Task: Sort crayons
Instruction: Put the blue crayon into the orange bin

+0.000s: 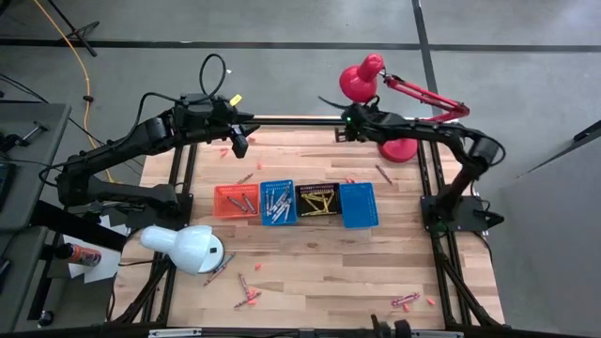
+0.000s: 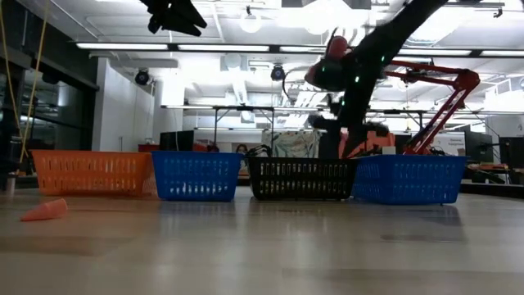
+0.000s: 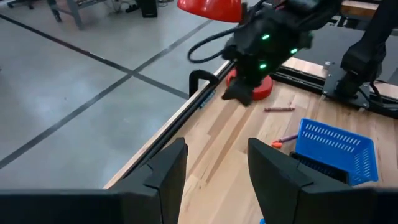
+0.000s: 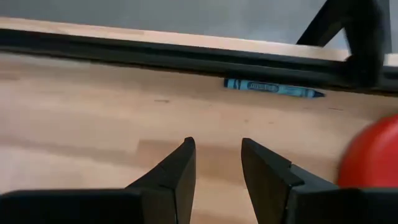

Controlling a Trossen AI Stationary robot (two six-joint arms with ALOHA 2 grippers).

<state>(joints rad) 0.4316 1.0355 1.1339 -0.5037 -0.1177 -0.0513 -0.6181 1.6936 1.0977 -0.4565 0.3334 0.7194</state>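
Crayons lie scattered on the wooden table: a blue one (image 4: pixel 273 88) along the far rail, a brown one (image 3: pixel 280 108) and a purple one (image 3: pixel 287 137) by the right blue basket, others near the front (image 1: pixel 247 291). Several crayons lie in the orange (image 1: pixel 236 200), left blue (image 1: pixel 278 202) and black (image 1: pixel 318 200) baskets. My right gripper (image 4: pixel 216 158) is open and empty, low over the table near the far edge (image 1: pixel 343 131), just short of the blue crayon. My left gripper (image 3: pixel 214 158) is open and empty, raised over the far left (image 1: pixel 239 143).
The baskets stand in a row mid-table, with a second blue basket (image 1: pixel 358 205) at the right. A red lamp's base (image 1: pixel 399 148) stands at the far right beside my right gripper. A white lamp (image 1: pixel 183 249) lies at the near left. An orange bit (image 2: pixel 45 211) lies left.
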